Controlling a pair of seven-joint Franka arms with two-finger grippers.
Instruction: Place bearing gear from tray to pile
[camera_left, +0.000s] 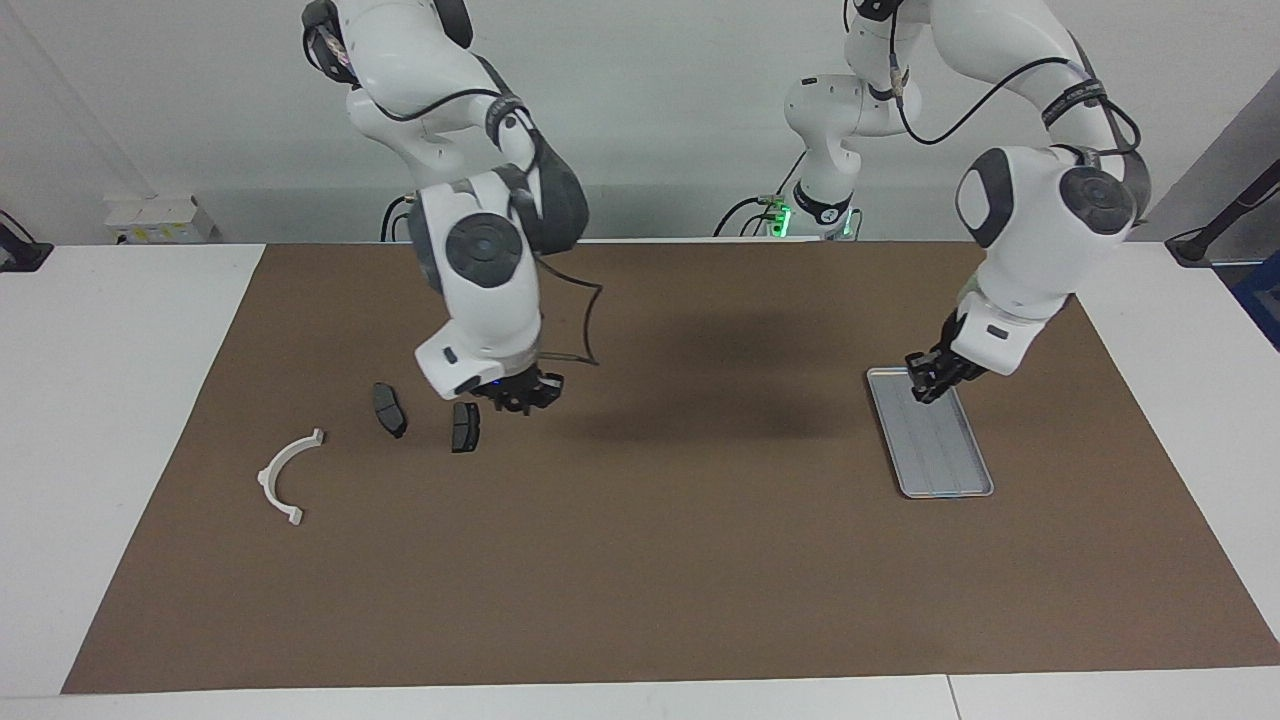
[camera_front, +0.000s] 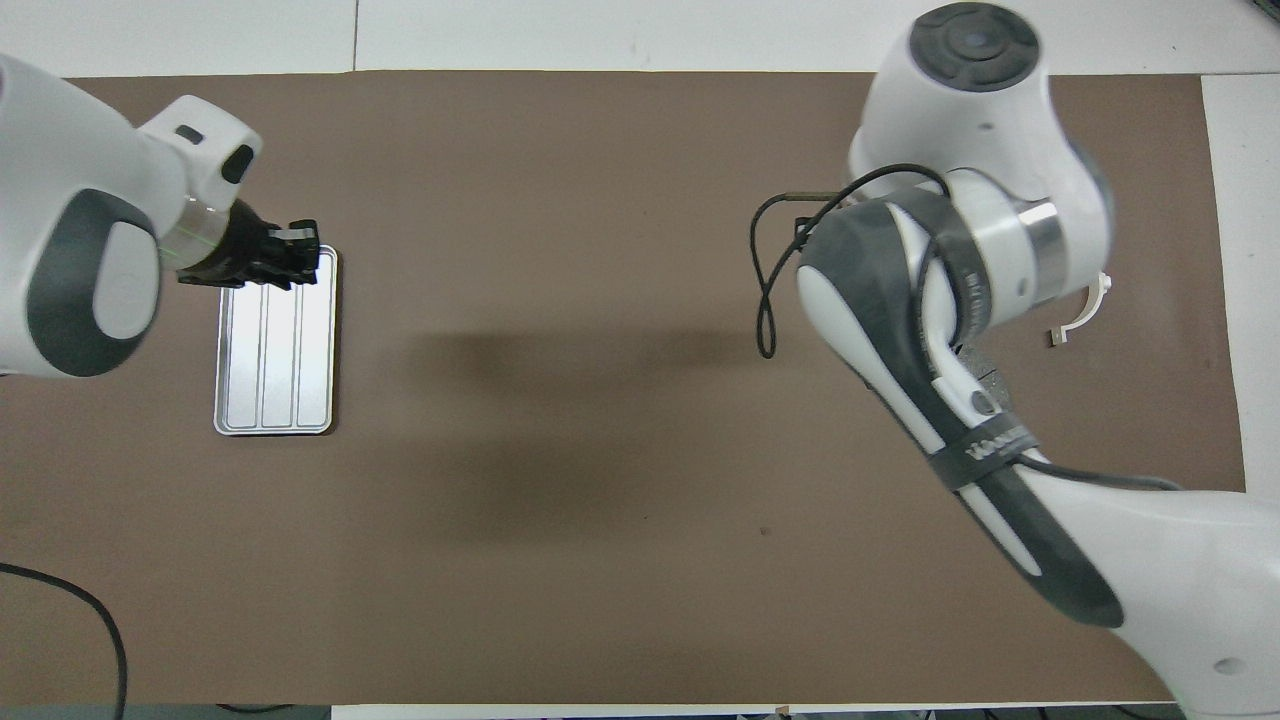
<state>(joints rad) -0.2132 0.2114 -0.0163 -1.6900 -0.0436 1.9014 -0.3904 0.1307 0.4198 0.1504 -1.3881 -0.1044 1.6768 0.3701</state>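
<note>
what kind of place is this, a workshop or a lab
Most likely a robotics lab set up for handling tests: two Franka arms at a white table under a brown mat, with only a metal tray, a white half-ring bracket and two brake pads laid out.

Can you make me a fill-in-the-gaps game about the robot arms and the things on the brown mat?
1. The left gripper hangs over the silver ___.
2. There are ___ dark brake pads on the mat beside the right gripper.
3. The white bracket lies toward the ___ arm's end of the table.
Missing words: tray; two; right.
</note>
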